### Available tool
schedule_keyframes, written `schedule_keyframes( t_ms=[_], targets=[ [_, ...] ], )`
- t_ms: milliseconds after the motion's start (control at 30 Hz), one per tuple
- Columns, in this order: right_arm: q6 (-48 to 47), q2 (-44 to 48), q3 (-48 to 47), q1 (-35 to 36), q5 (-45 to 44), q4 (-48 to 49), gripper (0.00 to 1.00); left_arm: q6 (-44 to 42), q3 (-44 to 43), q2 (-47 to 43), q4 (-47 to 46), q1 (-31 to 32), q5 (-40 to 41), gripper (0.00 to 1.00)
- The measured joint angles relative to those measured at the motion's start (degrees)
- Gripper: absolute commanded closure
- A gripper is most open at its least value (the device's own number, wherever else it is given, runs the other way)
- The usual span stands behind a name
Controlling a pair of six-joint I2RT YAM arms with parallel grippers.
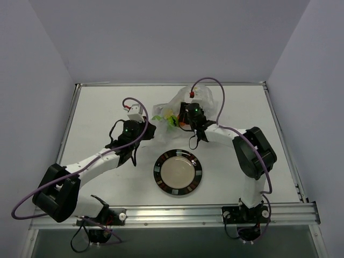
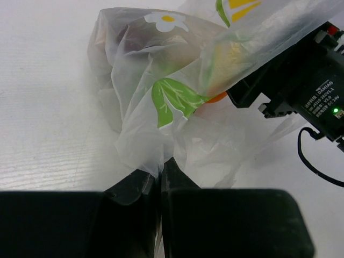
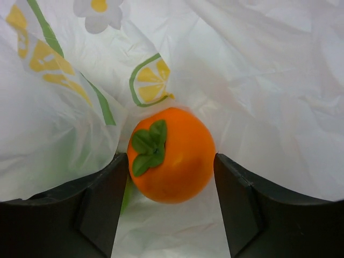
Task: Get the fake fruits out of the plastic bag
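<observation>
The clear plastic bag (image 1: 201,99) with lemon and flower prints lies at the back middle of the table. My left gripper (image 2: 159,169) is shut on a fold of the bag's (image 2: 140,123) near edge. My right gripper (image 3: 171,161) is inside the bag (image 3: 258,80), its jaws open on both sides of the orange fruit with a green leafy top (image 3: 171,156). A bit of that orange fruit (image 2: 215,98) shows through the plastic in the left wrist view. A dark shape (image 2: 141,45) shows dimly through the bag. The bright green fruit is visible through the bag.
A round black-rimmed plate (image 1: 158,166) lies in front of the bag, between the two arms. The right arm's wrist body (image 2: 317,91) with its cable sits close beside the bag. Table walls rise at the back and sides.
</observation>
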State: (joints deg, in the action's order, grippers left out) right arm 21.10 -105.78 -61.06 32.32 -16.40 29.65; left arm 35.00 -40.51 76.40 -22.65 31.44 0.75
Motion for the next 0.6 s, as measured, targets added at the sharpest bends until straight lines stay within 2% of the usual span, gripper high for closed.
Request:
schedule_keyframes(
  t_ms=[100,333,467,500,600],
  targets=[
    [-0.4,-2.0,-2.6,-0.4,-0.2,0.0,0.39,-0.1,0.0,0.3,-0.3,0.0,-0.4,0.98],
    [-0.5,-6.8,-4.1,-1.0,0.4,0.1,0.29,-0.1,0.0,1.8,-0.4,0.0,-0.6,0.98],
    [-0.4,-9.4,-5.2,-1.9,2.0,0.0,0.30,-0.1,0.0,2.7,-0.4,0.0,-0.8,0.98],
    [-0.3,-9.8,-5.5,-2.2,2.5,0.1,0.32,-0.1,0.0,2.8,-0.4,0.0,-0.8,0.98],
    [-0.3,-10.3,-5.7,-2.7,3.9,1.0,0.54,-0.1,0.0,2.9,-0.5,0.0,-0.8,0.98]
  ],
)
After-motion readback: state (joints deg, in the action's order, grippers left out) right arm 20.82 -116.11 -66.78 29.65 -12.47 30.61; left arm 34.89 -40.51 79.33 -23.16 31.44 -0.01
